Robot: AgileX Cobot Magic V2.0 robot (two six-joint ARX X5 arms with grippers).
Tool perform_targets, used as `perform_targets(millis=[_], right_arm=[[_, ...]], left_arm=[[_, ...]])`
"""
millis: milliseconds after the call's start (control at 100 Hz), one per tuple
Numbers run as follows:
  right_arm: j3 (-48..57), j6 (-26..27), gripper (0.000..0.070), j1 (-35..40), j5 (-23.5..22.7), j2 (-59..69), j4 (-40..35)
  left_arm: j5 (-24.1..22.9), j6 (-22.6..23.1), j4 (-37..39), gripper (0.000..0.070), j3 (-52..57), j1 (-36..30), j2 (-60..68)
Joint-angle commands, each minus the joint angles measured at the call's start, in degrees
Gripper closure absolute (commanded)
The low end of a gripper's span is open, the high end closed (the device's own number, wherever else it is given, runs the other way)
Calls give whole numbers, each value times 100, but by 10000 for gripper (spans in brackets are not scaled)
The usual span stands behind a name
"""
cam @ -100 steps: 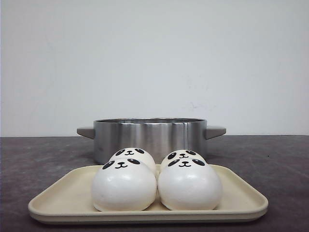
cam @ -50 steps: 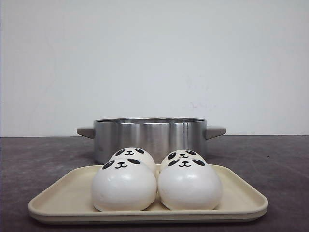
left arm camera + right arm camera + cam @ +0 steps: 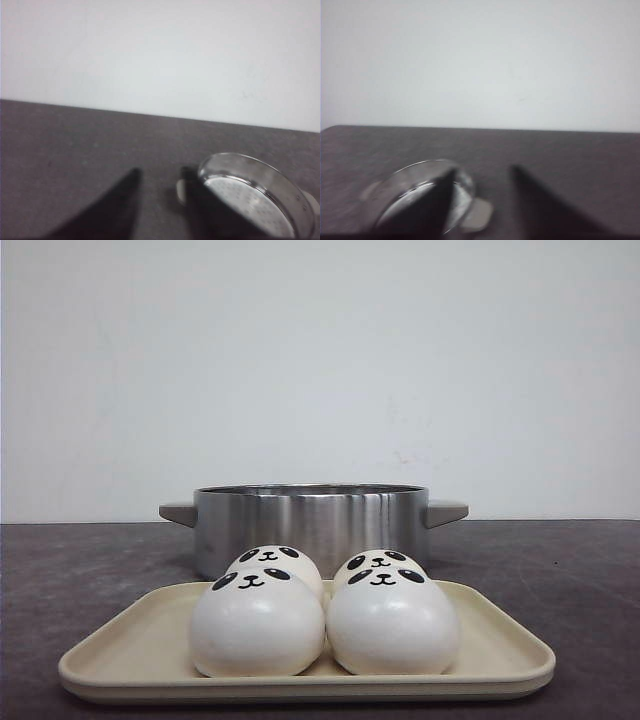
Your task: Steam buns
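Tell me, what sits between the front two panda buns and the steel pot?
Two more buns, on the same tray, seen in the front view.

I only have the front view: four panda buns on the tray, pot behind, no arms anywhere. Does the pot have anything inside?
Observer: The left wrist view looks into the pot: a perforated steamer plate sits inside, and no bun shows on the part in view.
Operator: Where are the grippers?
Observer: Both hang above bare table; the left gripper is open, holding nothing.
Operator: And the right one?
Observer: The right gripper is open too, with the pot's handle showing between its fingers.
Operator: Any bun touched yet?
Observer: Neither wrist view shows a bun; all four buns sit on the tray.
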Motion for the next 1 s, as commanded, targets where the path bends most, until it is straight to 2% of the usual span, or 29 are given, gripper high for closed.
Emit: perform_targets(millis=[0, 160, 230, 450, 590, 750, 850, 990], right_arm=[[133, 396, 78, 20, -254, 122, 35], [157, 546, 76, 216, -654, 551, -94], [168, 608, 76, 490, -623, 793, -160], [573, 656, 77, 1860, 282, 1978, -1071], [1040, 992, 80, 2861, 756, 2929, -1655], [1451, 1386, 176, 3508, 841, 3930, -2087], [1471, 1735, 178, 3762, 846, 4470, -1980], [1471, 1762, 178, 3801, 841, 5230, -1862]], left_arm=[[188, -101, -20, 266, 87, -17, 26], [225, -44, -177, 255, 87, -166, 33], [225, -20, -284, 255, 87, -254, 44], [219, 4, -623, 255, 85, -498, 66], [216, 4, -651, 255, 85, -625, 66], [199, -2, -656, 260, 85, -828, 66], [197, -2, -656, 260, 85, -986, 66], [197, -2, -656, 260, 85, -1207, 66]])
